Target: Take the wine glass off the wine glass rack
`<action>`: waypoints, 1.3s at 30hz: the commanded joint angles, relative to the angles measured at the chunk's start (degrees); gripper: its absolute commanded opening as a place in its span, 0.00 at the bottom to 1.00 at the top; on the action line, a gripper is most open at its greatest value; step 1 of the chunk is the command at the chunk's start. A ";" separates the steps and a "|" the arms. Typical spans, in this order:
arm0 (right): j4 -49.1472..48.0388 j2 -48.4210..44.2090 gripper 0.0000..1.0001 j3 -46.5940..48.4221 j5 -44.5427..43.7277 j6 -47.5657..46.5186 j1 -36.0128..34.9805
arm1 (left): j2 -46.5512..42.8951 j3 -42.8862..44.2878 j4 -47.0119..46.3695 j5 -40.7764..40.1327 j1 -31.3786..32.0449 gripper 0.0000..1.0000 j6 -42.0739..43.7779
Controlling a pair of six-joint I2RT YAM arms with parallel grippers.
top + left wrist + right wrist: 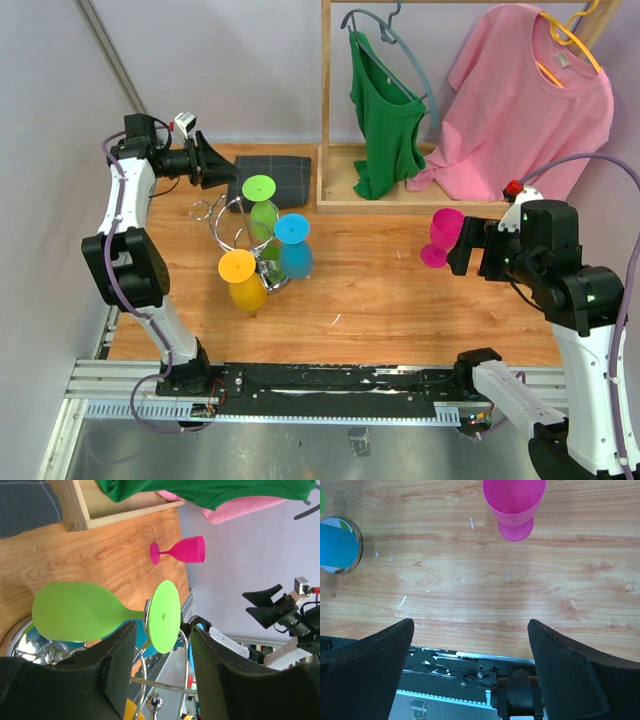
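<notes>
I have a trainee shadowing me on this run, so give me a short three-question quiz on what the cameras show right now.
1. True or false: the magenta plastic wine glass hangs on the small silver wire wine glass rack.
2. In the left wrist view, which glass shows between the fingers of the open left gripper? A. the yellow one. B. the lime green plastic wine glass. C. the blue one.
3. How many glasses hang upside down on the rack?
Key: 1 false, it stands upright on the wooden table; 2 B; 3 three.
</notes>
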State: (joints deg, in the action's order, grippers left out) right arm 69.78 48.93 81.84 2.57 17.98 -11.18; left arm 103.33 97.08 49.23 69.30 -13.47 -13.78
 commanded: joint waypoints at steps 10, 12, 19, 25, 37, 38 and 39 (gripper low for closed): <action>1.06 0.06 0.99 1.47 0.11 -0.28 0.71 | 5.73 5.97 6.87 0.67 3.17 0.52 4.66; 1.14 -0.18 0.98 1.23 0.07 -0.30 0.68 | 5.86 6.06 6.91 0.81 3.25 0.51 4.63; 0.65 0.28 0.98 1.14 0.24 -0.46 0.68 | 5.16 5.24 6.85 2.15 3.42 0.43 4.81; 0.53 0.49 0.99 1.44 0.42 -0.63 0.74 | 4.65 4.07 7.21 1.98 3.42 0.39 5.40; 0.40 -0.50 0.99 0.01 0.33 -0.61 0.64 | 4.27 3.49 10.80 1.58 3.43 0.30 9.28; 0.36 -0.52 0.99 -0.05 0.33 -0.68 0.63 | 4.20 3.41 11.02 1.55 3.39 0.30 9.54; 0.36 -0.50 0.98 -0.10 0.33 -0.64 0.68 | 4.17 3.38 11.10 1.59 3.39 0.28 9.64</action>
State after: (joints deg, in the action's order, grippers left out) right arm 70.19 48.86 82.17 2.59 17.96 -11.18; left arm 109.23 100.86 58.00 69.56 -10.35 -6.20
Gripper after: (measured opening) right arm 0.986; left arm 0.303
